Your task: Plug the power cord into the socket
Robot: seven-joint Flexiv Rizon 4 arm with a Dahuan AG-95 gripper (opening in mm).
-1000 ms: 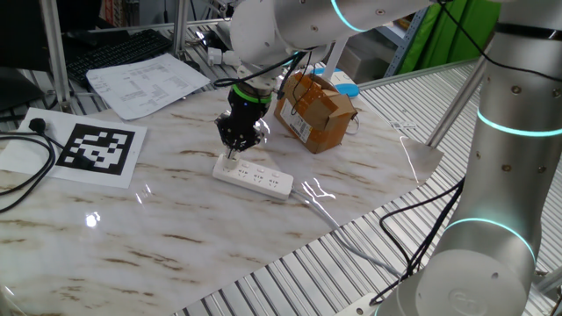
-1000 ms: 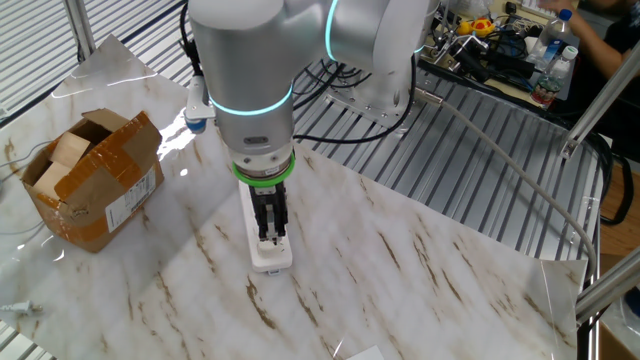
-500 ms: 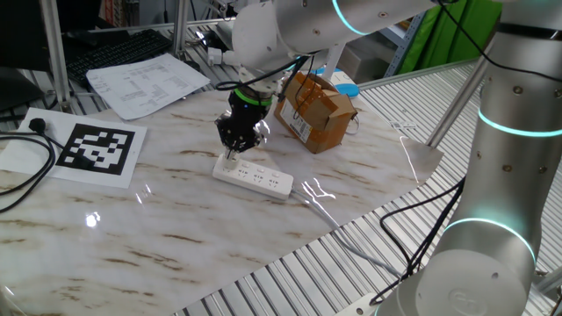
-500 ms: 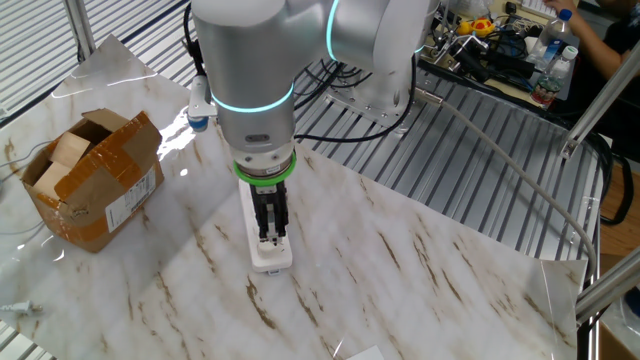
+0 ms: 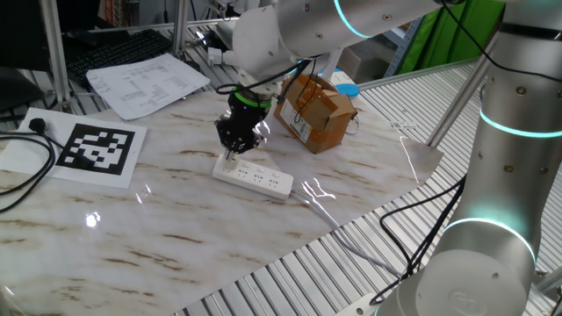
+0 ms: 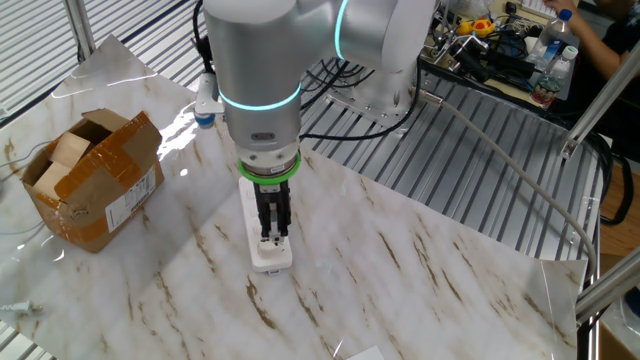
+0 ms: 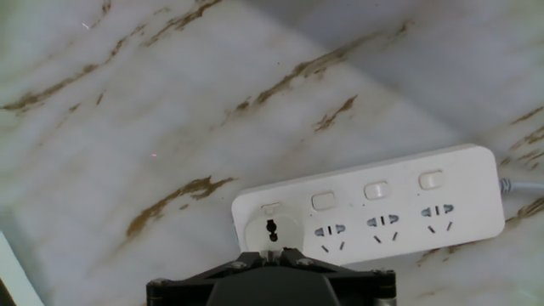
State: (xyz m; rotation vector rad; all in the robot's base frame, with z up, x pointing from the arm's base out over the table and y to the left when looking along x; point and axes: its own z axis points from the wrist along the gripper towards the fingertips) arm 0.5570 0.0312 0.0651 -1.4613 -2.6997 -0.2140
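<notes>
— Where is the power cord (image 7: 271, 228) seen?
— Seated in the socket's (image 7: 399, 212) end outlet (nearest the hand).
— And the gripper (image 6: 271, 236)?
— Poised directly above; fingers closed.

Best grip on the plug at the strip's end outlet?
Pinch the plug's round sides, hand coming straight down: it sits on the end outlet of the flat-lying strip, so only top and sides are free.
</notes>
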